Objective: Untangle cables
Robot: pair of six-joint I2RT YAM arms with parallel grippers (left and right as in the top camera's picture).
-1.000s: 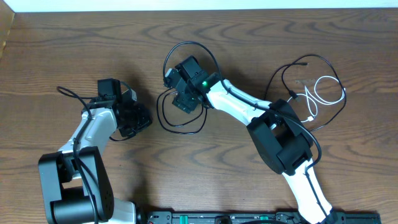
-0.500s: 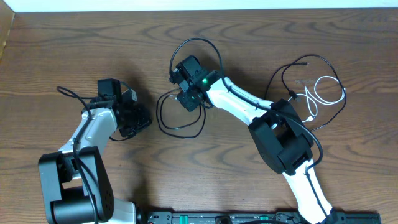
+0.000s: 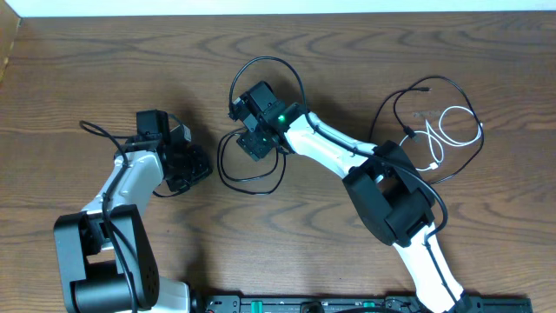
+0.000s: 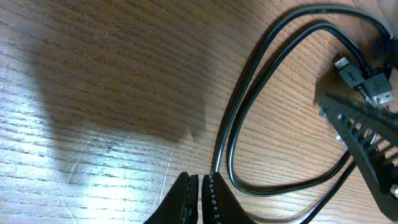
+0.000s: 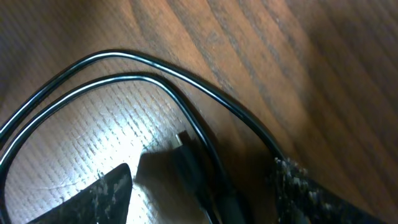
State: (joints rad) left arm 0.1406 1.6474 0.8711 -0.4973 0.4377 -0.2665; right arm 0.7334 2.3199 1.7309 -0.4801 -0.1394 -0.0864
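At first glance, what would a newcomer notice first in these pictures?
The right gripper hangs over the middle of the wooden table, its jaws open astride a looped black cable. Far to the right, a smaller white cable lies coiled, apart from that loop.

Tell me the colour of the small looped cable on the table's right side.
The small cable is white; the overhead view shows it best.

My left gripper [image 4: 200,182] is pinched tight, jaws pressed together — my right gripper [image 5: 202,168] stands with jaws spread wide, my right arm [image 3: 334,149] stretched far toward my left side.
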